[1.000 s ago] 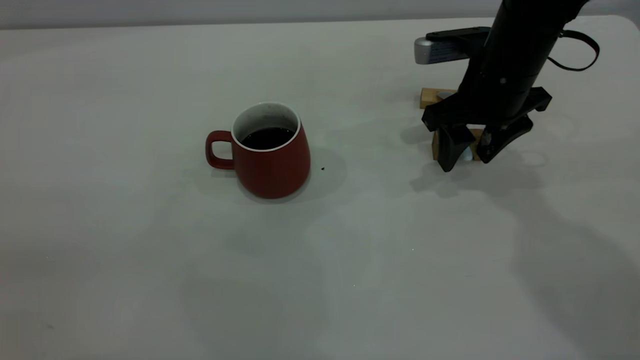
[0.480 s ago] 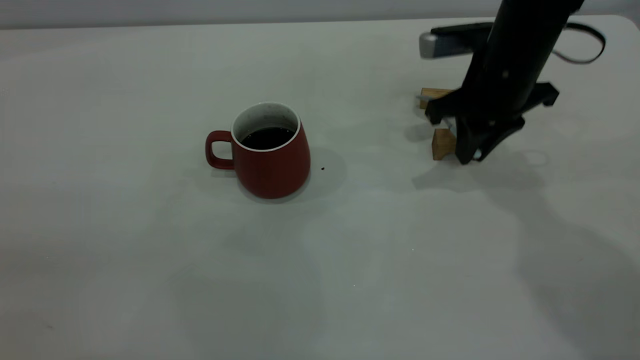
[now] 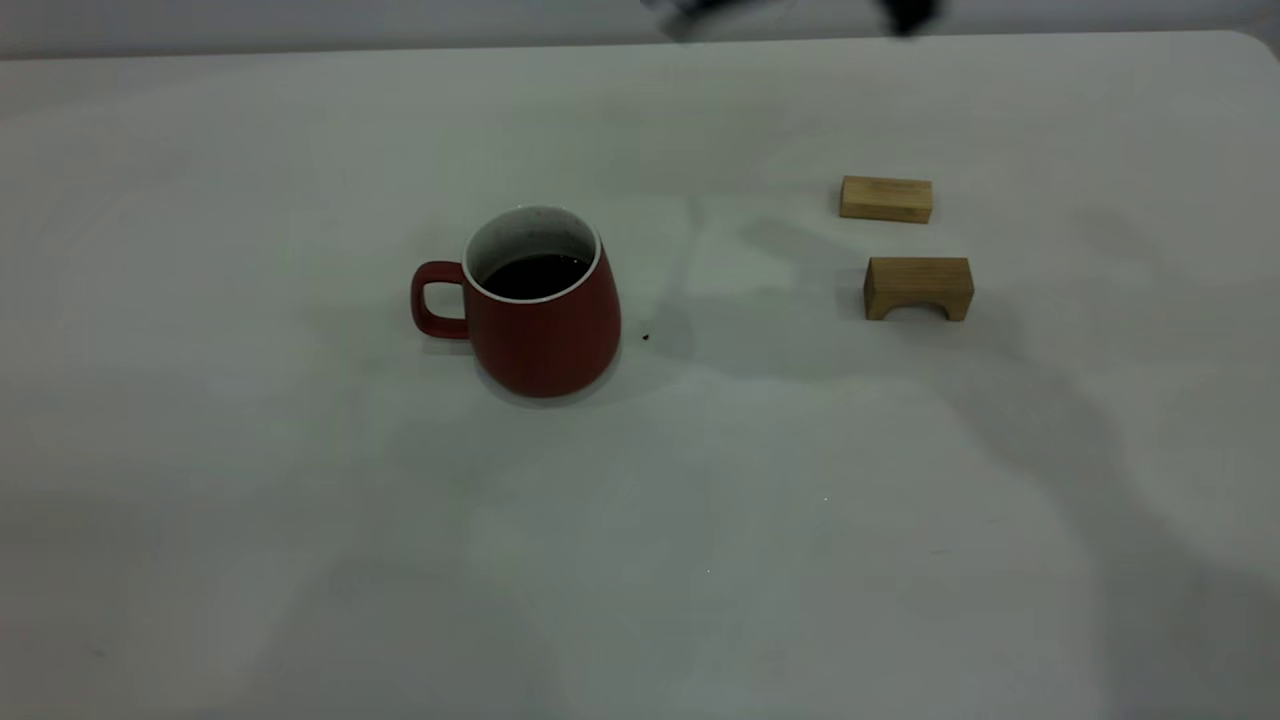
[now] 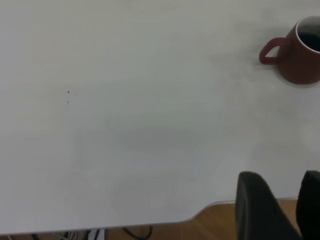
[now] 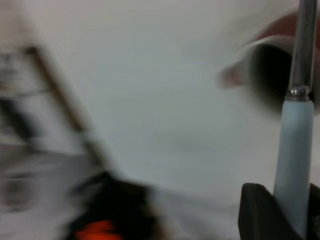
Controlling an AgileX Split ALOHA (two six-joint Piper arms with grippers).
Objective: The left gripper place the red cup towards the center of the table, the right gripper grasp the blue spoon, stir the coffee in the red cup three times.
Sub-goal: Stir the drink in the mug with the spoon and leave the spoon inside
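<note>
The red cup (image 3: 540, 320) stands upright near the middle of the table (image 3: 300, 560), handle to the left, with dark coffee (image 3: 535, 275) inside. The cup (image 4: 300, 57) also shows far off in the left wrist view. My left gripper (image 4: 287, 212) hangs open and empty over the table's edge, well away from the cup. In the right wrist view my right gripper (image 5: 295, 220) is shut on the pale handle of the blue spoon (image 5: 295, 155). The spoon's metal neck points toward the blurred cup (image 5: 275, 70). In the exterior view only a dark blur of the right arm (image 3: 905, 12) shows at the top edge.
Two wooden blocks lie at the right back of the table: a flat block (image 3: 886, 198) and an arched block (image 3: 918, 288). A tiny dark speck (image 3: 646, 337) lies beside the cup.
The right gripper shut on the spoon above the wooden blocks, then rose fast and leftward out of the exterior view. The blocks now lie uncovered. The cup has not moved.
</note>
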